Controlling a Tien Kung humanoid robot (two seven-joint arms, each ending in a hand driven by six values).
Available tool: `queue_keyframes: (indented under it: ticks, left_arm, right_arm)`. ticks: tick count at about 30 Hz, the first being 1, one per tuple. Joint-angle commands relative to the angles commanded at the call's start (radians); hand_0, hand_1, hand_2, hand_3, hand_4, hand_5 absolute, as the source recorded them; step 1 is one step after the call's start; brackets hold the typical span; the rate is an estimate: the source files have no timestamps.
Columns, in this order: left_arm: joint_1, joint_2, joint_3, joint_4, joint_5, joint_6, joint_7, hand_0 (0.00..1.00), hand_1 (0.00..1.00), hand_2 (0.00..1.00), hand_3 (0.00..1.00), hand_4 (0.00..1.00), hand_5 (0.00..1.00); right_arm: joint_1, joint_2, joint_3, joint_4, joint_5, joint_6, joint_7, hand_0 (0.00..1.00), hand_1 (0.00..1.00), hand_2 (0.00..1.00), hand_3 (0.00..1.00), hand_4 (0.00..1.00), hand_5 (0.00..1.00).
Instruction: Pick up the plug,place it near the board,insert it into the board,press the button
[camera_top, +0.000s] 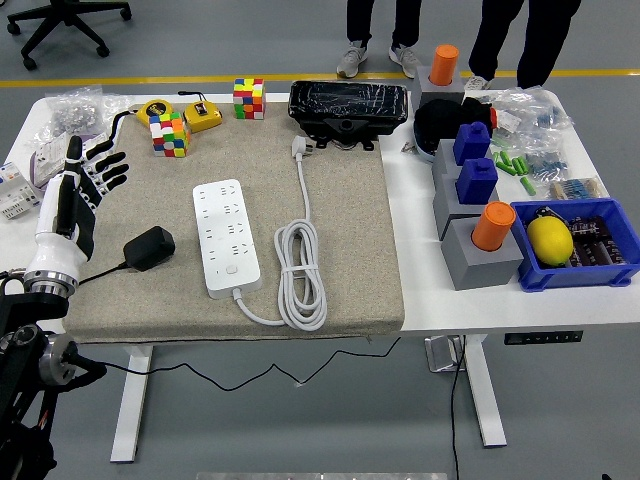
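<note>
The robot's left hand (80, 185) hovered with fingers spread and nothing in its grasp above the left edge of the beige mat (370, 260), just beyond the black plug (149, 247), which lay flat near the mat's left edge with its thin black cable (100, 272) trailing off toward the table's near-left corner. The open fingers suggested a hand readied for a grasp not yet made. The white power board (227, 236) lay lengthwise toward the middle of the mat, sockets facing up and its button toward the near end, apparently set so a plug could be pushed straight down into it; plug and board were near each other but not touching. The board's own white cord (300, 272) sat coiled just beside its right edge, its white plug (298, 148) stretched out toward the mat's far edge, clear of the sockets. Colour cubes (168, 134), a black case (348, 108) and a blue bin (580, 250) holding a lemon (549, 240) were kept along the table's far and right sides, away from the work. The right arm was out of view. People (520, 35) stood beyond the table's far edge, hands unseen.
</note>
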Motion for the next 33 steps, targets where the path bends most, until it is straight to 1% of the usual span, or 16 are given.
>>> queue_keyframes:
  ticks: [15, 28, 29, 33]
  left_arm:
    - [0.009, 0.007, 0.012, -0.003, 0.016, 0.006, -0.006, 0.738, 0.723, 0.726, 0.739, 0.949, 0.959]
    - [0.002, 0.008, -0.003, -0.006, 0.022, 0.004, -0.012, 0.737, 0.722, 0.725, 0.739, 0.958, 0.95]
    - [0.002, 0.008, -0.004, -0.006, 0.023, 0.004, -0.013, 0.736, 0.723, 0.725, 0.739, 0.968, 0.928]
    - [0.0, 0.008, -0.006, -0.007, 0.023, 0.004, -0.015, 0.736, 0.723, 0.725, 0.739, 0.968, 0.928]
  right_arm:
    - [-0.003, 0.003, -0.009, 0.0, -0.001, 0.0, -0.002, 0.801, 0.716, 0.713, 0.763, 0.998, 0.998]
    - [0.002, 0.002, -0.01, 0.0, -0.002, 0.0, -0.002, 0.802, 0.716, 0.713, 0.763, 0.998, 0.998]
    - [0.003, 0.002, -0.011, 0.0, -0.002, 0.0, -0.002, 0.801, 0.716, 0.713, 0.762, 0.998, 0.998]
    - [0.006, 0.002, -0.01, 0.0, -0.001, 0.0, -0.002, 0.801, 0.716, 0.713, 0.762, 0.998, 0.998]
